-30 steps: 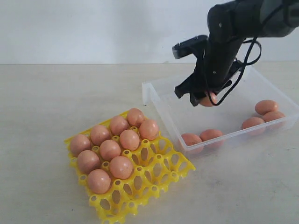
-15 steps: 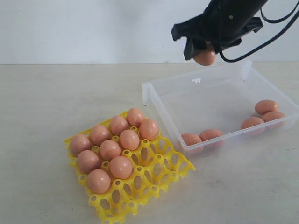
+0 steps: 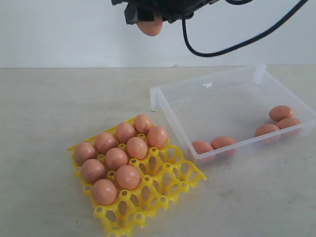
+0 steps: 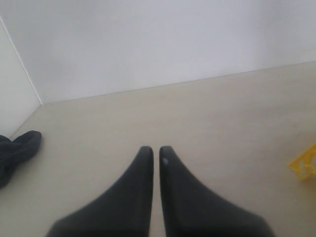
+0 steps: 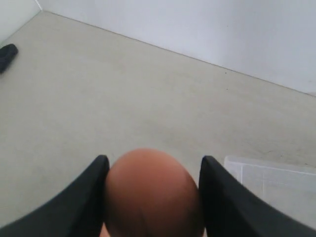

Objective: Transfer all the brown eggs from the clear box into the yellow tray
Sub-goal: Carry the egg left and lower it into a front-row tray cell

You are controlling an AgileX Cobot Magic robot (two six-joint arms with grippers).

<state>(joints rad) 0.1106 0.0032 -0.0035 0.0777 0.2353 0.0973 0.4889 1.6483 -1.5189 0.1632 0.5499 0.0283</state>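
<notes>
High at the top of the exterior view, my right gripper (image 3: 148,17) is shut on a brown egg (image 3: 150,25), well above the table and left of the clear box (image 3: 163,103). The same egg (image 5: 153,195) fills the gap between the two black fingers (image 5: 89,192) in the right wrist view. Several brown eggs (image 3: 117,158) sit in the yellow tray (image 3: 168,185), filling its left and back cups. Several more eggs (image 3: 276,121) lie along the clear box's near and right walls. My left gripper (image 4: 155,150) is shut and empty over bare table; a corner of the yellow tray (image 4: 306,163) shows beside it.
A dark cloth-like object (image 4: 17,148) lies on the table near the wall corner. A black cable (image 3: 232,47) hangs from the right arm above the box. The tray's front and right cups (image 3: 148,197) are open.
The right gripper has lifted the egg out of the clear box and carried it up and to the left, now almost at the top edge of the view.
</notes>
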